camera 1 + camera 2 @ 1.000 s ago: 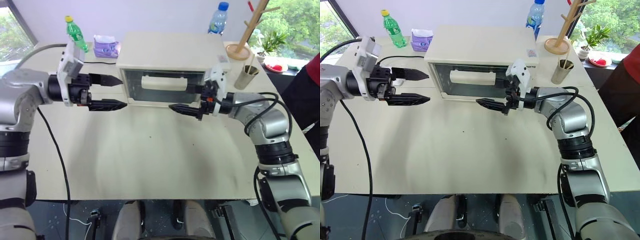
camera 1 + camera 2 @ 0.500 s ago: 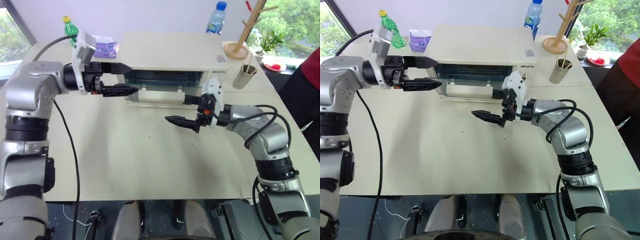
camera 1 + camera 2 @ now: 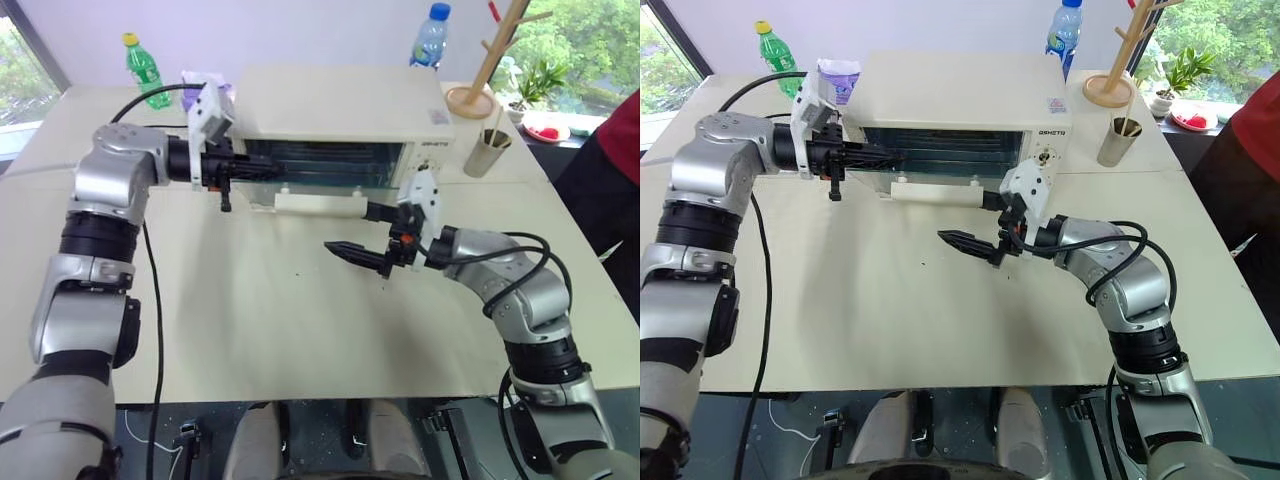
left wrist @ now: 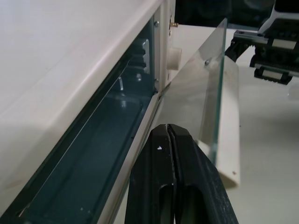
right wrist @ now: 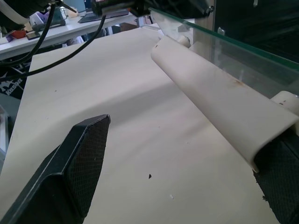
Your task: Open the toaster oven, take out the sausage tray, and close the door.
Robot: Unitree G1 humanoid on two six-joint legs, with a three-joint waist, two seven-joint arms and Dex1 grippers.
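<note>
Cream metal and glass sit mid-table: the toaster oven (image 3: 340, 115), my landmark. I judge the first step about half done: the door (image 4: 205, 102) hangs partly open, tilted out from the oven's front, its bar handle (image 3: 318, 204) low. Left of the oven, my left gripper (image 3: 262, 171) is clenched on nothing, its tip at the door's gap. I can't see the sausage tray inside yet, so pulling it out and closing up remain. At the oven's right front, my right gripper (image 3: 372, 238) is spread wide, one finger under the handle's end. Around the oven stand a green bottle (image 3: 143, 68), a blue bottle (image 3: 432, 38) and a metal cup (image 3: 486, 152); none blocks me.
</note>
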